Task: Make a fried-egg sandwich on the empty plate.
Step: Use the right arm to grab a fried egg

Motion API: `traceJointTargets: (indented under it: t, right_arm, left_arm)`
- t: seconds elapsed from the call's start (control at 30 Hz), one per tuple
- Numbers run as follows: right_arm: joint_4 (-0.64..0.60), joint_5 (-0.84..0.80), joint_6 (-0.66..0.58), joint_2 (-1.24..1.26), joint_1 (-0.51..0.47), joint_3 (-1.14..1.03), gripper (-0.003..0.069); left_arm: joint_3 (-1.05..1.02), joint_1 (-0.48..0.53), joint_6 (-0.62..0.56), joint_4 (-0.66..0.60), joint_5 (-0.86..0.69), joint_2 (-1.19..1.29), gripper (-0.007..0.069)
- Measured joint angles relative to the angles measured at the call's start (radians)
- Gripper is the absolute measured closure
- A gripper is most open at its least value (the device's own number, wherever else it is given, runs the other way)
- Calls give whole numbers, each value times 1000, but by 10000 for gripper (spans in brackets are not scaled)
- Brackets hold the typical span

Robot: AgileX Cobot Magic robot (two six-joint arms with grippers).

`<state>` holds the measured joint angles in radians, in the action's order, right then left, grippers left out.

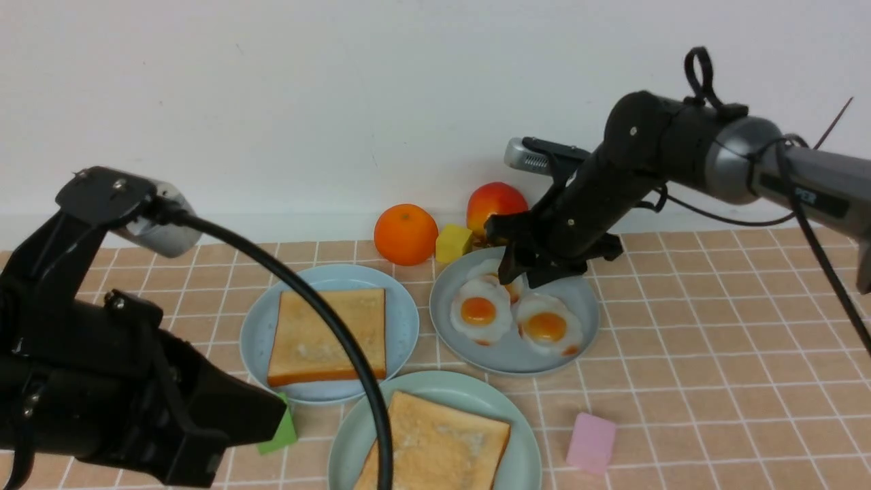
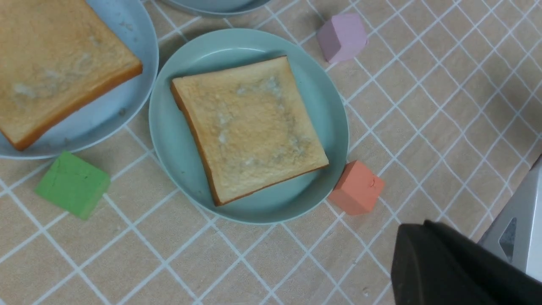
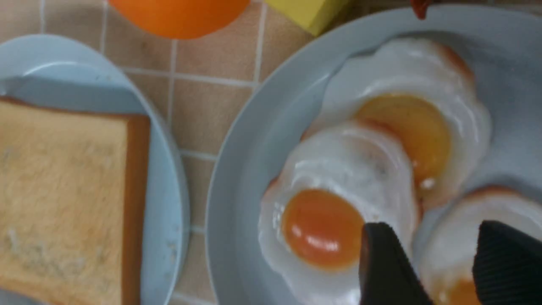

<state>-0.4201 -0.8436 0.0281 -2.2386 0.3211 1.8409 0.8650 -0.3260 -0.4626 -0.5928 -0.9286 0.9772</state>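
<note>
Right pincer (image 3: pixel 432 245), empty, jaws apart, is held over grey-blue plate (image 1: pixel 514 354); left pincer (image 1: pixel 238 442) is closed, empty, nearer the camera than that plate.

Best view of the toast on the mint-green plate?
Left wrist view: the whole toast shows inside the plate's rim. Front view crops its near part and a cable crosses it. Right wrist view doesn't show it.

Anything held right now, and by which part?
Nothing held: left claw is shut on nothing; right claw is open above the fried eggs.
</note>
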Motion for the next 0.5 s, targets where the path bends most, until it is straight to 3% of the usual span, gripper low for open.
traceJointTargets:
  t: [0.2, 0.3, 0.5]
  right_arm:
    - [-26, 45, 0, -53, 0, 0, 351]
    - [-34, 56, 0, -60, 0, 1, 391]
    - [-37, 60, -2, -65, -1, 2, 589]
  left_arm:
    - [0, 0, 0, 0, 0, 0, 638]
    - [0, 0, 0, 0, 0, 0, 638]
    - [0, 0, 0, 0, 1, 0, 638]
